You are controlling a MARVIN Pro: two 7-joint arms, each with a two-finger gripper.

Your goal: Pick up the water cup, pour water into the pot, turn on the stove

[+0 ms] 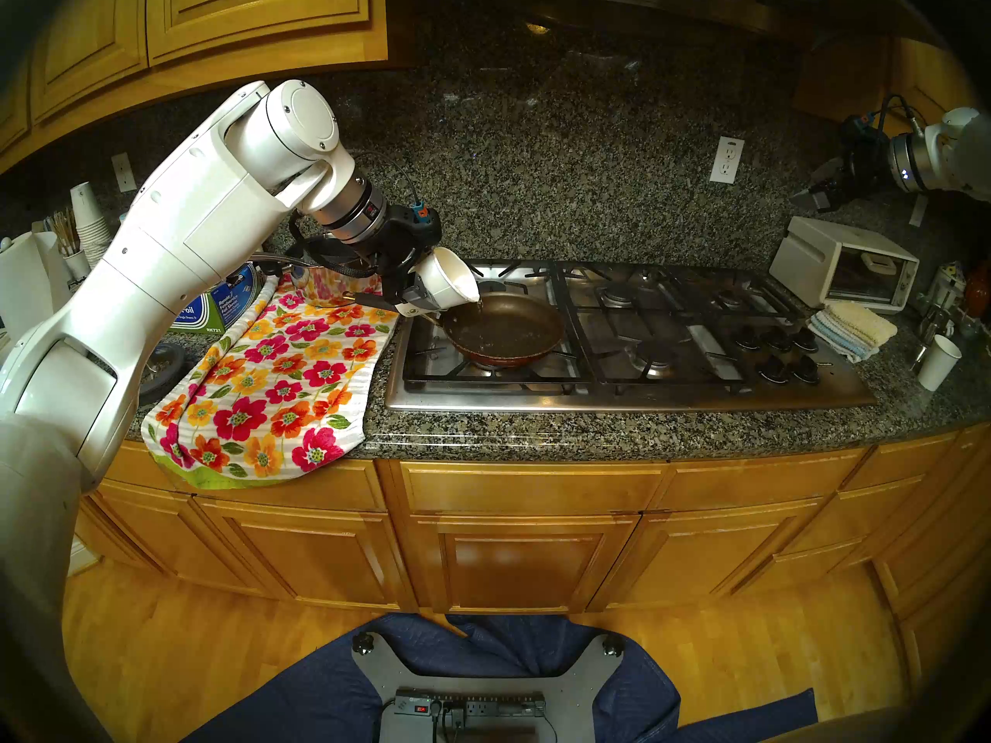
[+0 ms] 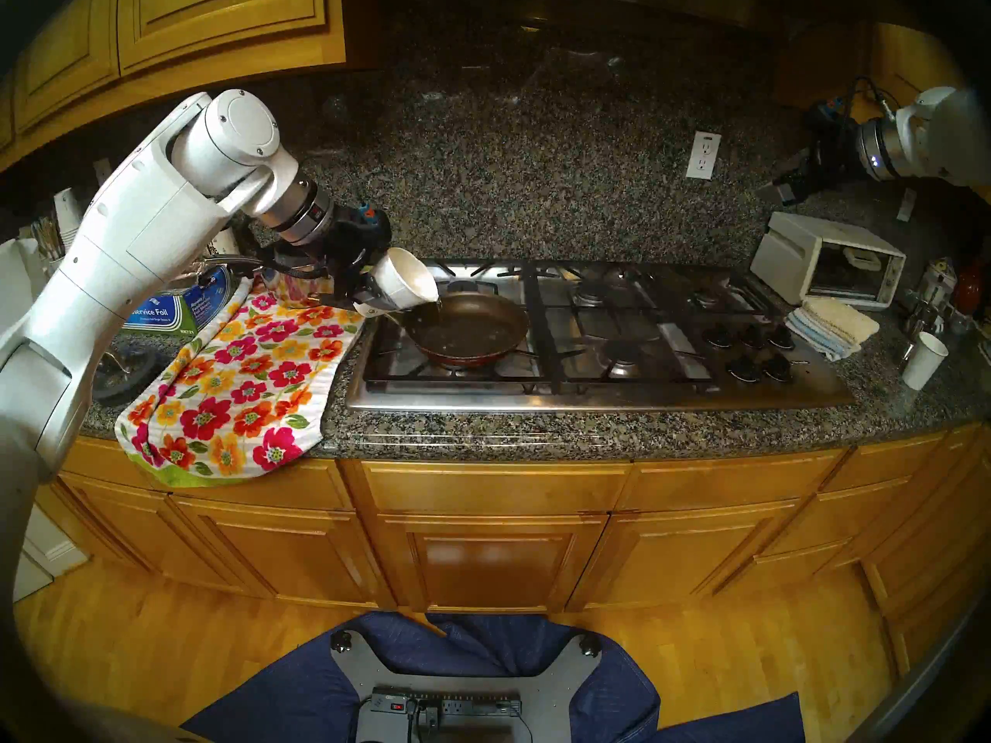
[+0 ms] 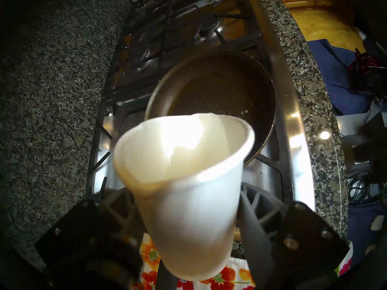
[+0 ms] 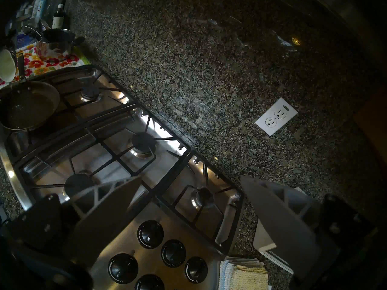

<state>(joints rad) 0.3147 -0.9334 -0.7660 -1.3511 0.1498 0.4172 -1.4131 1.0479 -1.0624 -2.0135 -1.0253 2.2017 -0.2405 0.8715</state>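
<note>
1. We note a speckled dark granite counter (image 1: 633, 431) with a matching backsplash, honey-coloured wood cabinets above and below, and a wood floor.
2. Set into the counter is a steel stove (image 1: 616, 388) with black grates; its knobs (image 4: 150, 234) sit at its right end.
3. A flowered towel (image 1: 279, 382) lies left of the stove, draped over the counter edge. A toaster oven (image 1: 842, 265), folded cloths (image 1: 852, 326) and a plain paper cup (image 1: 938, 362) stand to the right.
4. The pan (image 1: 504, 326) rests on the front left burner.
5. The left gripper (image 1: 423, 289) is clamped on the water cup (image 1: 448, 275), which is tipped mouth-down over the pan's left rim; a thin stream falls into the pan.
6. The right gripper (image 4: 189, 179) hangs spread wide and empty above the stove's right end.
7. Only the left wrist view shows the cup's wet interior and a finger (image 3: 254, 203) pressing each side.
8. Only the right wrist view clearly shows the knob markings and a steel saucepan (image 4: 56, 41) on the towel, which the left arm partly hides from the head views.
</note>
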